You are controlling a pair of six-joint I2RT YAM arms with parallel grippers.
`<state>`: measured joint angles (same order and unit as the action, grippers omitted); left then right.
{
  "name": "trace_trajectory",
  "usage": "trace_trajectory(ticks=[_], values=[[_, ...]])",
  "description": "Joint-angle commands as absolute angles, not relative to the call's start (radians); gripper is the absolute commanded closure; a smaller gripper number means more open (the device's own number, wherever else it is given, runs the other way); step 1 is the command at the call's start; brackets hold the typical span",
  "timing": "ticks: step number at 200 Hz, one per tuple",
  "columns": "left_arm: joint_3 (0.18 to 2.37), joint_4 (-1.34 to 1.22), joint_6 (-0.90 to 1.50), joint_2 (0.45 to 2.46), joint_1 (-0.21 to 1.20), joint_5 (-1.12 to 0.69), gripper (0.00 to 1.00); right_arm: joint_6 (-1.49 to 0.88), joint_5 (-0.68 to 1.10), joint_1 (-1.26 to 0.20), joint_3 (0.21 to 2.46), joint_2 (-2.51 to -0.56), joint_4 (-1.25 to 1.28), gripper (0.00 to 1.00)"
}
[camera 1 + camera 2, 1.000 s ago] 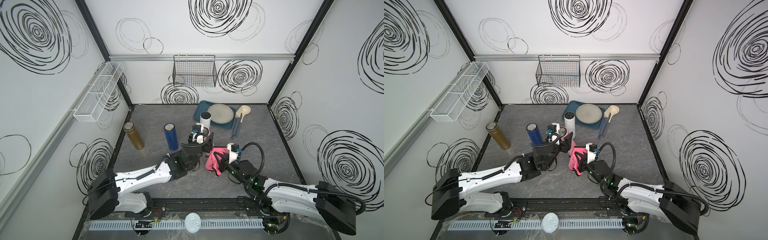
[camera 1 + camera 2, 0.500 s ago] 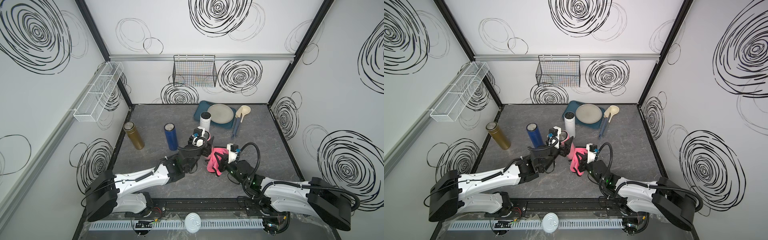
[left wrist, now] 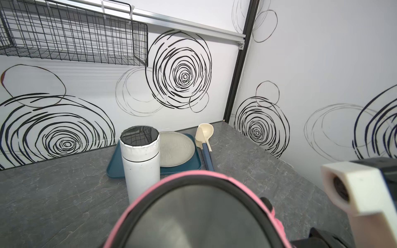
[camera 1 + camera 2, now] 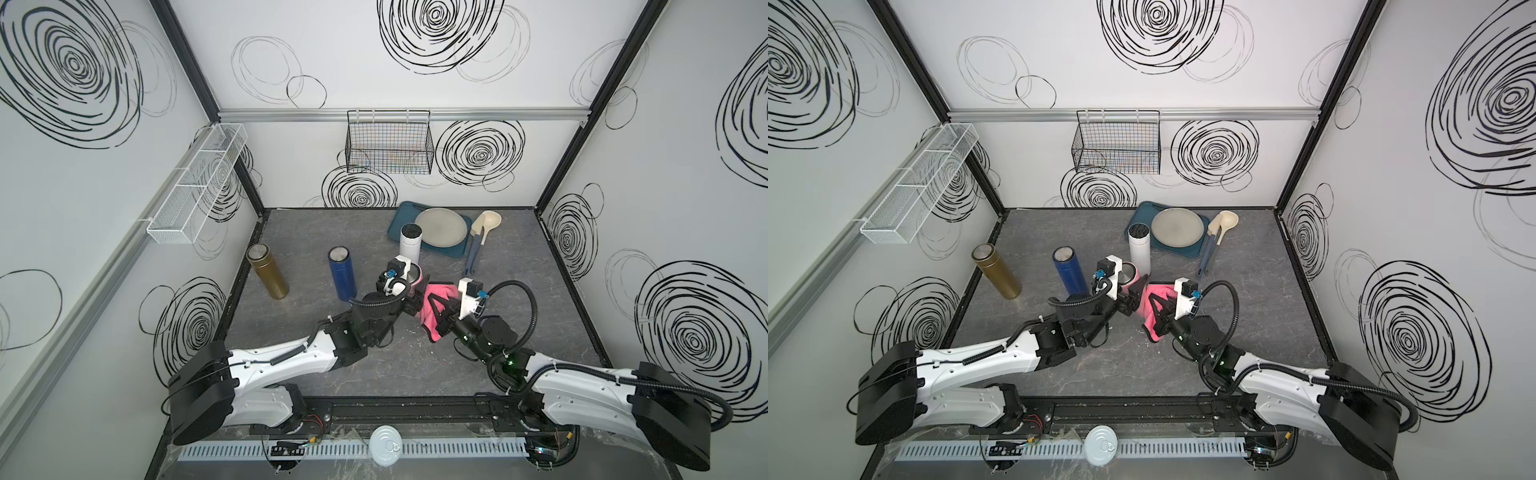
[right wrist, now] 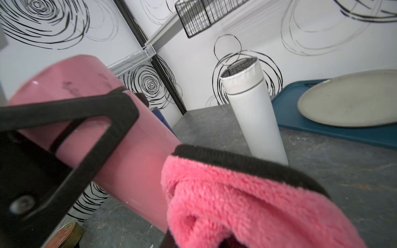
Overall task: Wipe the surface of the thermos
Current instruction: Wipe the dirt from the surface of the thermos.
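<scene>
A pink thermos is held tilted above the table, with my left gripper shut on its body. Its dark lid fills the bottom of the left wrist view. My right gripper is shut on a fluffy pink cloth that lies against the thermos's right side. In the right wrist view the cloth touches the thermos body. It hides that gripper's own jaws. A black finger of the left gripper crosses the thermos.
A white thermos stands just behind the pink one. A blue thermos and a gold one stand to the left. At the back right are a teal tray, a plate and a ladle.
The right gripper and the cloth have shifted slightly toward the back along the thermos. The left arm and the thermos have hardly moved.
</scene>
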<state>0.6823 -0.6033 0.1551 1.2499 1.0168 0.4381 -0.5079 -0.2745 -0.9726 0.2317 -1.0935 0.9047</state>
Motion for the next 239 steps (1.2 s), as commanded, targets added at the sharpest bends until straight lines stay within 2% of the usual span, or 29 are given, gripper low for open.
trace_trajectory(ticks=[1, 20, 49, 83, 156, 198, 239], values=[[0.674, -0.809, 0.153, 1.206, 1.034, 0.318, 1.00, -0.574, -0.296, -0.953, 0.181, -1.184, 0.957, 1.00], [0.641, -0.863, 0.131, 1.202, 1.034, 0.297, 1.00, -0.557, -0.298, -0.955, 0.192, -1.169, 0.931, 1.00], [0.599, -0.909, 0.077, 1.198, 1.039, 0.257, 1.00, -0.496, -0.308, -0.953, 0.254, -1.006, 0.795, 1.00], [0.478, -1.118, 0.002, 1.194, 1.055, 0.219, 1.00, -0.462, -0.236, -0.945, 0.292, -0.872, 0.734, 1.00], [0.456, -1.167, -0.121, 1.211, 1.098, 0.170, 1.00, -0.612, -0.220, -0.932, 0.203, -1.094, 0.842, 1.00], [0.415, -1.228, -0.161, 1.207, 1.100, 0.201, 1.00, -0.495, -0.219, -0.948, 0.289, -0.895, 0.701, 1.00], [0.389, -1.237, -0.249, 1.215, 1.090, 0.242, 1.00, -0.413, -0.136, -0.965, 0.361, -0.762, 0.579, 1.00]])
